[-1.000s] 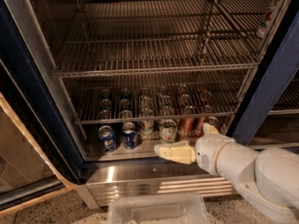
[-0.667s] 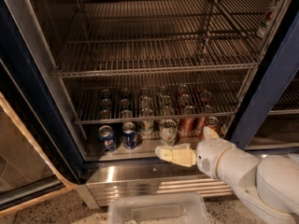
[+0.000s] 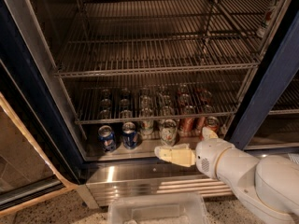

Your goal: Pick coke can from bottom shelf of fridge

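Note:
The fridge (image 3: 264, 90) stands open, with a dark blue frame and wire racks. On its bottom shelf (image 3: 145, 147) stand rows of cans. Red coke cans (image 3: 187, 123) stand at the right, another (image 3: 212, 123) beside the frame. Two blue cans (image 3: 106, 138) stand at the left and a white-and-green can (image 3: 168, 131) in the middle. My gripper (image 3: 172, 154) is cream-coloured and points left at the shelf's front edge, just below the white-and-green can and left of and below the coke cans. It holds nothing that I can see.
A shiny steel base panel (image 3: 154, 177) runs under the shelf. A clear plastic bin (image 3: 156, 212) sits on the floor in front of it. The upper wire racks (image 3: 154, 55) hold nothing but a bottle (image 3: 266, 17) at far right. The glass door (image 3: 28, 162) hangs open at the left.
The gripper stays at almost the same spot by the shelf's front edge. The white forearm behind it has shifted slightly.

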{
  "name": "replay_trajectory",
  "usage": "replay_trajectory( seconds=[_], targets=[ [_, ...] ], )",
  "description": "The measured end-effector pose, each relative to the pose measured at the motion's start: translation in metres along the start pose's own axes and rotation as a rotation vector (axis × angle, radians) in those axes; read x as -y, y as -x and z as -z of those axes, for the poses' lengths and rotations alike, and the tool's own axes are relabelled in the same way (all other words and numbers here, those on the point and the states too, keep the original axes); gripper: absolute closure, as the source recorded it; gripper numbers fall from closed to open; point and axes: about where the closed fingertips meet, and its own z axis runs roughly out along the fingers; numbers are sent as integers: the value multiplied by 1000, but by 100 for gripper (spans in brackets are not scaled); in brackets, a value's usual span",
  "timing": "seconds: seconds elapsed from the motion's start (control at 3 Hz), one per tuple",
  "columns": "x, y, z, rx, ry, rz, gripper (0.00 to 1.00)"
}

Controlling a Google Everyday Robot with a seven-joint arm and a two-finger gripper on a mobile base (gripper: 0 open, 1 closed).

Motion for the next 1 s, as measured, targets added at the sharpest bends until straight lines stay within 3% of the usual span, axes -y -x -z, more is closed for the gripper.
replay_trajectory(
  seconds=[0.33, 1.0],
  targets=[
    [2, -19, -6, 22, 6, -54, 0],
    [17, -56, -15, 168, -47, -109, 0]
  ],
)
